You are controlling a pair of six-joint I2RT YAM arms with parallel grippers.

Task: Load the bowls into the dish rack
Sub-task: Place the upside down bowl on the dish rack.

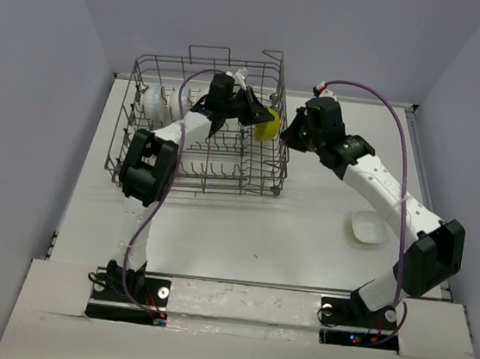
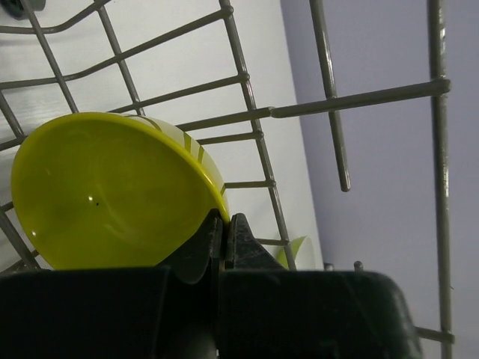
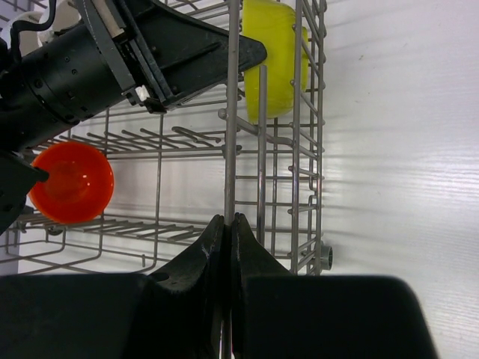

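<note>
The left gripper clamps the yellow bowl by its rim at the rack's three o'clock side, while the right gripper pinches a rack wire. The bowl is best seated between tines before release.

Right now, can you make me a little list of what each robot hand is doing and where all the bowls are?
left gripper: shut on the rim of the yellow bowl, inside the dish rack
right gripper: shut on a side wire of the dish rack
orange bowl: inside the dish rack
white bowl: on the table, outside the dish rack
</note>
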